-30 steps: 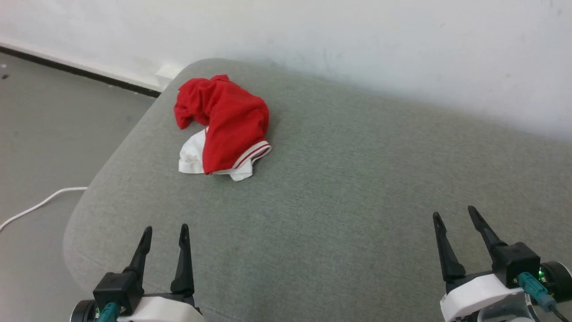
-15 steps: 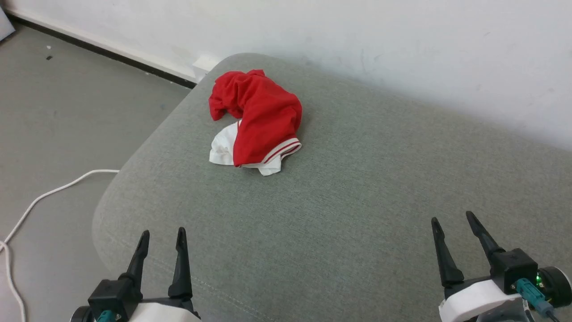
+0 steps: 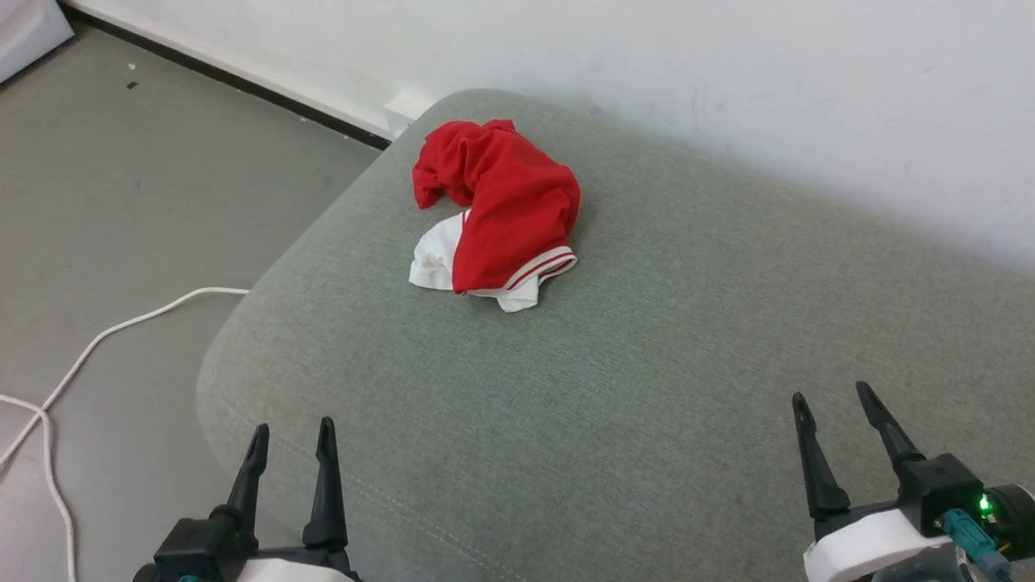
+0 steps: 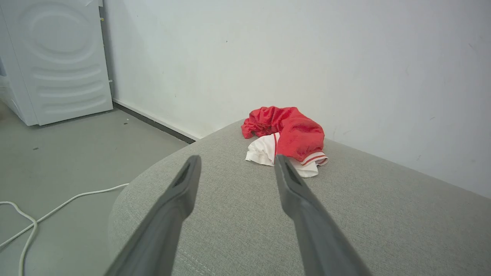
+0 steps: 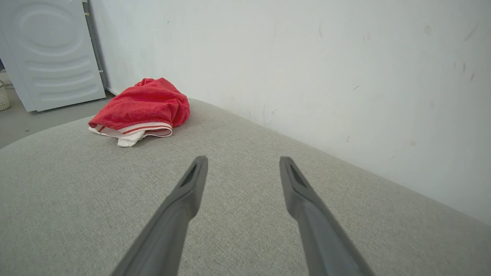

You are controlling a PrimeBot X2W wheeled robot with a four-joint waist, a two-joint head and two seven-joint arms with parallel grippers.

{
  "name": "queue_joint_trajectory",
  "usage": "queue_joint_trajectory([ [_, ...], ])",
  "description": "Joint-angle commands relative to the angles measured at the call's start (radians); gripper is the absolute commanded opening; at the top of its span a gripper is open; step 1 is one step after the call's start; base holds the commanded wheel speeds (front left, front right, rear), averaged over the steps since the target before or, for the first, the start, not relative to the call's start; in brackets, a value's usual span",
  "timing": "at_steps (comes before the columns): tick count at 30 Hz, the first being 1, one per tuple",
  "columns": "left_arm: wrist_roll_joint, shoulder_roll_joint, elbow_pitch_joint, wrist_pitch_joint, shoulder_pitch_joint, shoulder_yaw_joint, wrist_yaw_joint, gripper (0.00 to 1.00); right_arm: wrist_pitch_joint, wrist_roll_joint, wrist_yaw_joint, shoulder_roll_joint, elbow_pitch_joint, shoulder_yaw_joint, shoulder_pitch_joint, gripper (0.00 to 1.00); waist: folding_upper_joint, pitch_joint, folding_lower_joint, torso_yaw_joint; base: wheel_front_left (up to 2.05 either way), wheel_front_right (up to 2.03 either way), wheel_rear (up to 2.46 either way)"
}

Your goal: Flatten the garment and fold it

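Observation:
The garment (image 3: 505, 212) lies crumpled in a heap near the far left corner of the grey cushioned surface (image 3: 647, 364). It is red with a white sleeve and striped trim poking out at its near side; its letters and numbers are hidden. The heap also appears as the garment (image 4: 291, 134) in the left wrist view and the garment (image 5: 144, 105) in the right wrist view. My left gripper (image 3: 292, 432) hovers open at the near left edge, well short of the heap. My right gripper (image 3: 834, 398) is open at the near right, empty.
A white wall (image 3: 728, 73) runs close behind the cushion. Grey floor (image 3: 121, 202) lies to the left with a white cable (image 3: 105, 335) on it. A white appliance (image 4: 57, 61) stands by the wall further left. The cushion's rounded left edge drops off beside my left gripper.
The camera has swung left, so the whole scene has slid rightward in the head view and more floor and cable show. The garment lies as before. Both grippers stay open.

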State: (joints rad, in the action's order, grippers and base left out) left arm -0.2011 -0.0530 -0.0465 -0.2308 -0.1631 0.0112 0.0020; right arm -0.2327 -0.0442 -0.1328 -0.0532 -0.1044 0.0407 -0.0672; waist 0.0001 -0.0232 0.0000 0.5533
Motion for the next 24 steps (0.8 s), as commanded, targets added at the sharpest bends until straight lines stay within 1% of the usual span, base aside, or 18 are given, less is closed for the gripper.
queue_joint_trajectory([
  [1,-0.014,0.003,-0.005,-0.014,-0.014,0.003,-0.002,1.0,-0.012,-0.008,0.002,0.003,-0.003,0.01,-0.011,1.0,-0.0001,0.0,0.0,0.014,0.0,0.0,0.0],
  [9,-0.025,0.003,-0.008,-0.03,-0.024,0.0,-0.01,1.0,-0.028,-0.019,0.002,0.003,-0.006,0.02,-0.014,1.0,-0.0001,-0.003,0.0,0.045,0.0,0.0,0.0],
  [24,-0.027,0.003,-0.008,-0.031,-0.019,0.004,-0.008,1.0,-0.029,-0.022,0.002,0.003,0.0,0.023,-0.014,1.0,-0.0001,-0.012,0.0,0.041,0.0,0.0,0.0],
])
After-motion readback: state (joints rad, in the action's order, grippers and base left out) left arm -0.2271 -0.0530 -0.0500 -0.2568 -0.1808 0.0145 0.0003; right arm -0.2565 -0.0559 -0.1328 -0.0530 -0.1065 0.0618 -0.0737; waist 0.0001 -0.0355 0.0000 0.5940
